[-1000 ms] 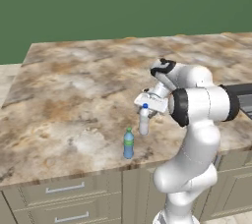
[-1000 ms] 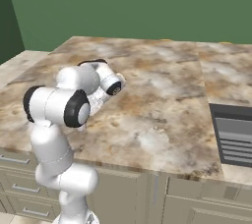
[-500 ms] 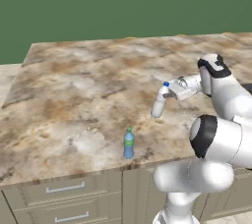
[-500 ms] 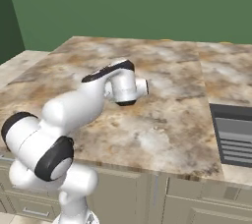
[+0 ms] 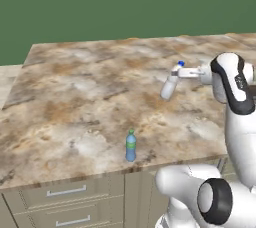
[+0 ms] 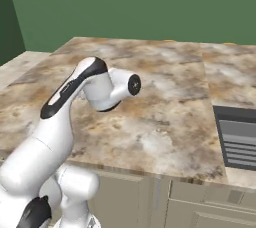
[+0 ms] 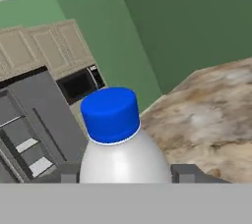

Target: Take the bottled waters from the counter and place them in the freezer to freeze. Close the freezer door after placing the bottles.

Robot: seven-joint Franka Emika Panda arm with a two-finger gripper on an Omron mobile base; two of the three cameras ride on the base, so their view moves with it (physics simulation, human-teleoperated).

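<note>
The whitish bottled water (image 5: 169, 86) with a blue cap hangs tilted above the counter (image 5: 85, 97), and my gripper (image 5: 186, 73) is shut on it near its top. In the hand view the same bottle (image 7: 123, 155) stands between the two dark fingertips (image 7: 183, 172), so my gripper (image 7: 125, 175) is shut on it. The blue-tinted bottle (image 5: 130, 146) with a green cap stands upright near the counter's front edge, well left of and below the gripper. Past the held bottle, the freezer (image 7: 23, 145) stands open, showing white shelves.
Beige drawers (image 5: 65, 192) with silver handles run under the counter. A dark grey ribbed panel (image 6: 236, 137) is set into the counter at the right. A black microwave (image 7: 81, 83) and beige wall cabinets (image 7: 37, 48) stand beside the freezer.
The arm has swung up and to the right with the blue-capped bottle, away from the green-capped bottle. The green-capped bottle has not moved.
</note>
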